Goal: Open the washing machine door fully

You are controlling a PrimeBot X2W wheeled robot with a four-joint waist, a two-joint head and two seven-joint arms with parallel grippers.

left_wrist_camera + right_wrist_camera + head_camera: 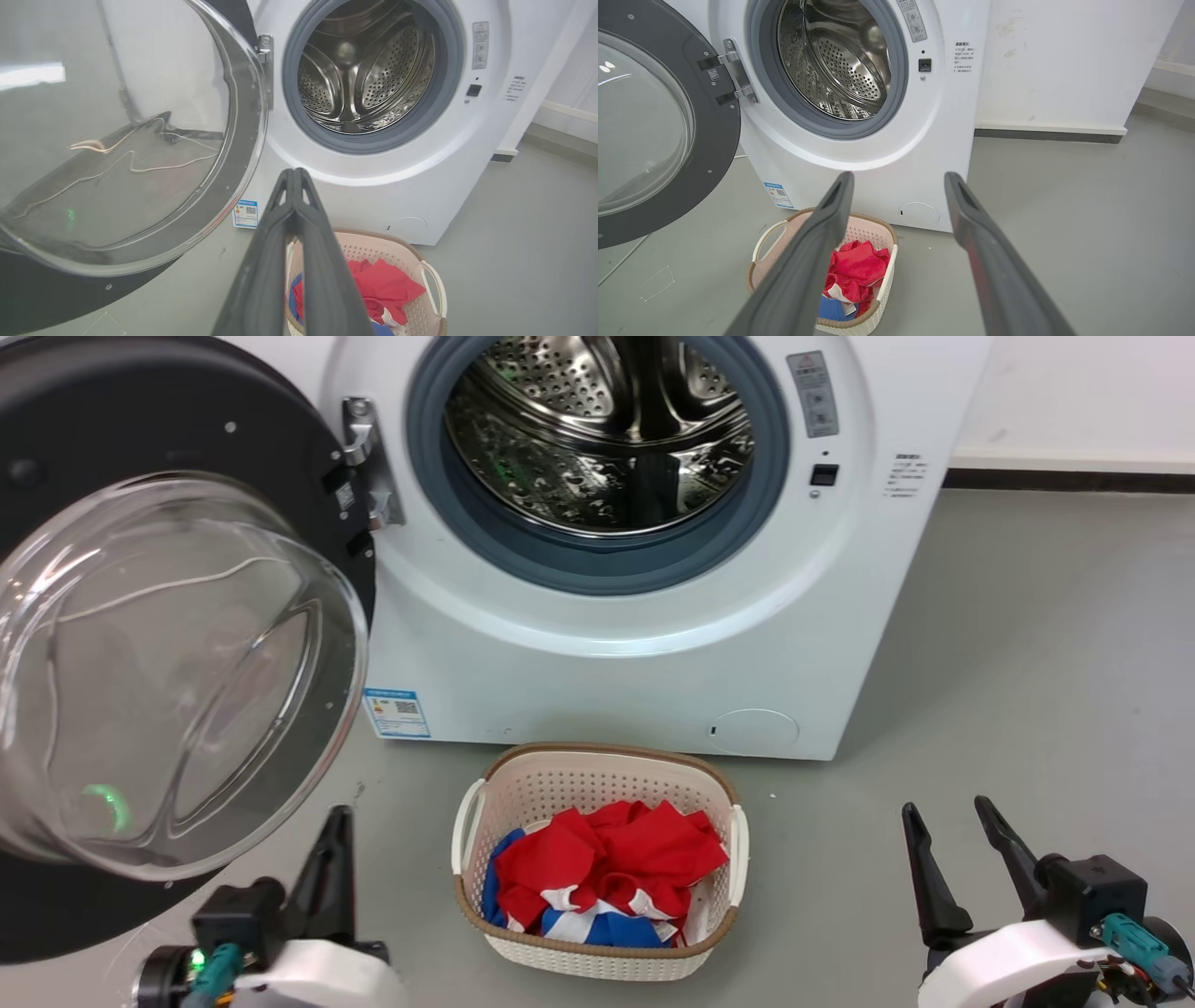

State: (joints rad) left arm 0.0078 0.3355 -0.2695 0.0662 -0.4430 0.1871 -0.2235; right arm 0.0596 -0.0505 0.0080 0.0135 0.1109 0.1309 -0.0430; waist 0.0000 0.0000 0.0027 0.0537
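Right pincer [945, 805] gapes above smooth grey floor [1027, 663].

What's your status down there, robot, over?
Left gripper shut, empty; right gripper open, empty. Washing machine door swung wide, drum exposed. Laundry basket on floor in front, clear of door.

The washing machine door [177, 663] is cut by the left edge of the head view, so its far rim cannot be seen; the top of the washing machine [597, 653] is cut off in all three views; the print on the grey label [814, 394] and on the blue sticker [397, 712] is too small to read; in the left wrist view the basket [432, 280] is half hidden behind the pressed-together jaws of the left gripper [294, 173] and cut by the bottom edge; the clothes [607, 868] hide its floor.
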